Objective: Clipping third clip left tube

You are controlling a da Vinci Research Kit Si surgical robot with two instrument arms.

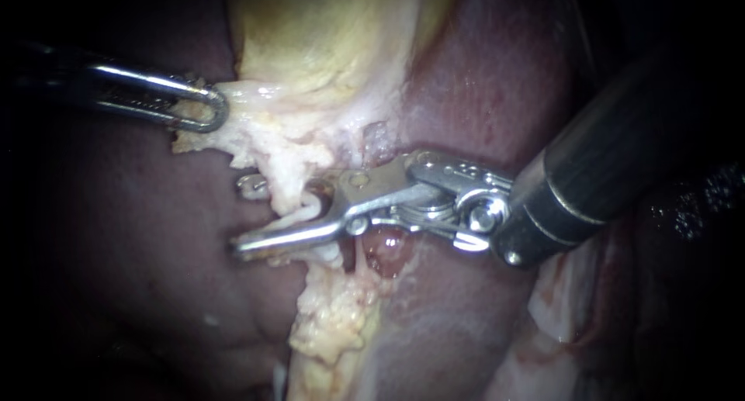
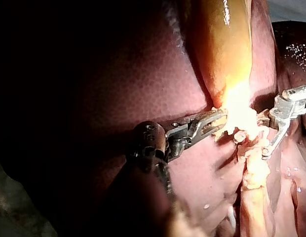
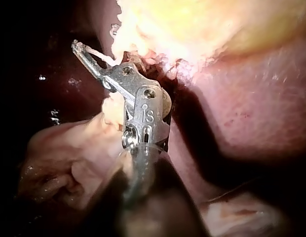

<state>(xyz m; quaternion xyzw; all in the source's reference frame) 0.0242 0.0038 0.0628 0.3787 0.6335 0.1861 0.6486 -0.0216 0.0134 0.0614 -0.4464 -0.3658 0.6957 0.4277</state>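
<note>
The pale tube (image 1: 308, 209) sits just under the gallbladder's (image 1: 310, 29) ragged neck, crossing the gap between the open jaws of your right instrument (image 1: 247, 217). Fatty tissue crowds those jaws, so if you close now the clip may seat crooked or catch only part of the tube. Your left instrument (image 1: 203, 106) has its jaws clamped on the pale tissue edge. A harder pull could tear it or drag the tube free.

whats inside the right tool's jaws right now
A pale tube runs between the right tool's open jaws. The upper jaw is largely covered by pale tissue, so whether a clip sits in the jaws cannot be seen.
</note>
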